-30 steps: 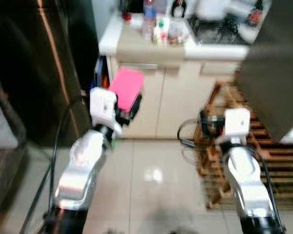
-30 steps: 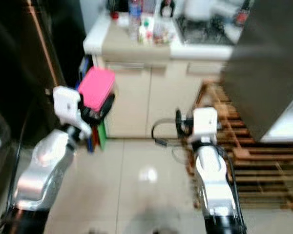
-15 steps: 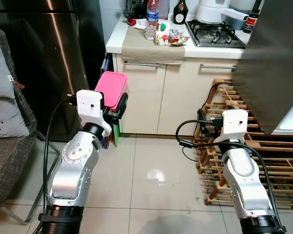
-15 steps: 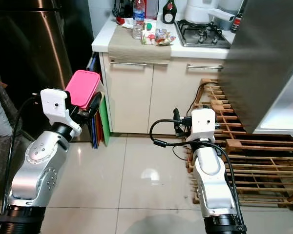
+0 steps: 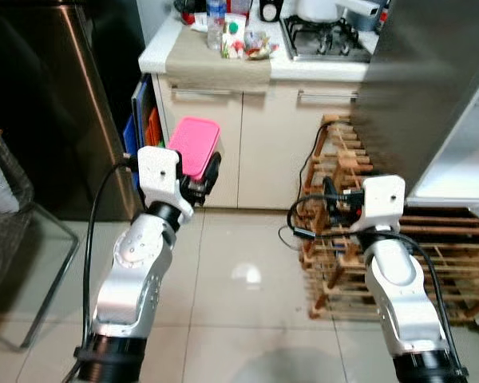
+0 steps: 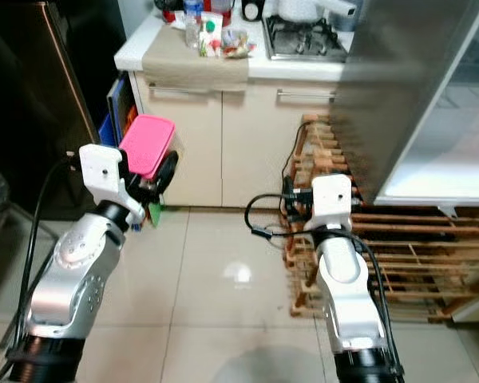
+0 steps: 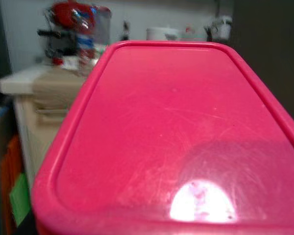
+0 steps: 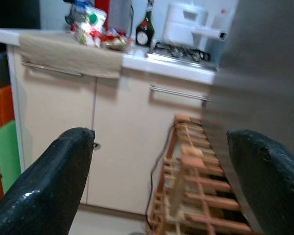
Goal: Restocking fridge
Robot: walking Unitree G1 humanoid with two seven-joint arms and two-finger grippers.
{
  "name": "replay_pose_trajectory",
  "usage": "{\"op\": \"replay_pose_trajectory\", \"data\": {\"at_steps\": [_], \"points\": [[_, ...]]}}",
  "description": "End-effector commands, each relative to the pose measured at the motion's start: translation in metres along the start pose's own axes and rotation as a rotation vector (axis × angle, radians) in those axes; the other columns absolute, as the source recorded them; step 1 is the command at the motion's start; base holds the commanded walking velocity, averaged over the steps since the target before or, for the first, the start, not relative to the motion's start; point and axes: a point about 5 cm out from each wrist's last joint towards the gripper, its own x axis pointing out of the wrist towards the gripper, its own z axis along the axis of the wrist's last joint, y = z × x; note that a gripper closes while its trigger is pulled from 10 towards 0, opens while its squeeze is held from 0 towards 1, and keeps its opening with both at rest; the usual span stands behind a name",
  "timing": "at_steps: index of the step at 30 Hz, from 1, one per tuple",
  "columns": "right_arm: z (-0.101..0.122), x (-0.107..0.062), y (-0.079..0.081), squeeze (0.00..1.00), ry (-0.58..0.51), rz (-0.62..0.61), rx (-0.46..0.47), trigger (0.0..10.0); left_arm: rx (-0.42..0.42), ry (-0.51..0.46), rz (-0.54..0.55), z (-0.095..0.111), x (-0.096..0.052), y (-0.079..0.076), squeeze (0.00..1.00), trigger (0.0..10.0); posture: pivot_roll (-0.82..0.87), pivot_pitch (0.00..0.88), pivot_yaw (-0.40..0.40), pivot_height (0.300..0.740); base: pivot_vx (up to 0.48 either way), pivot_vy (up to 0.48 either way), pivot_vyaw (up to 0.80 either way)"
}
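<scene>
From the left eye, the left pincer is up in front of the robot, clamped on a pink lidded container that tilts up toward the cream cabinet doors. The right pincer sits out to the right, close by a wooden rack on the tiled floor. Above the cabinets, the surface carries a beige cloth, a water bottle and small packets, with a gas hob further right. A big grey fridge stands open on the right; a dark appliance fills the left.

The right eye gives the same picture: container held off the floor, level with the cabinet fronts.

Left wrist view: the container's pink lid, scuffed and catching a glare spot, right up against the camera, the surface blurred behind it.

Right wrist view: two black fingers spread wide apart, nothing between them, cabinets, rack and hob beyond.
</scene>
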Motion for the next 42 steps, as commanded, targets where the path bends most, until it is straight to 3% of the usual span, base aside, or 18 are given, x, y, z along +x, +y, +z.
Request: {"op": "replay_pose_trajectory", "data": {"at_steps": [1,9,35,42], "points": [[0.003,0.002,-0.005,0.00,-0.008,-0.016,-0.013,10.0,0.011,-0.032,-0.032,0.007,0.003,-0.007,0.00,10.0,-0.11,0.000,0.027,0.740,0.000,-0.461,0.00],[-0.003,-0.005,-0.001,0.00,0.010,-0.009,-0.012,10.0,0.029,-0.030,-0.032,0.008,0.007,-0.002,0.00,10.0,-0.10,0.000,0.036,0.740,0.000,-0.460,0.00],[-0.005,-0.010,-0.007,0.00,0.018,-0.043,-0.017,10.0,0.015,-0.049,0.002,0.012,0.023,0.001,0.00,10.0,-0.13,0.000,0.050,0.740,0.000,-0.454,0.00],[-0.003,-0.010,-0.013,0.00,0.013,-0.019,-0.040,10.0,0.010,-0.072,0.021,0.015,0.026,0.002,0.00,10.0,-0.14,0.000,0.052,0.740,0.178,-0.104,0.00]]}}
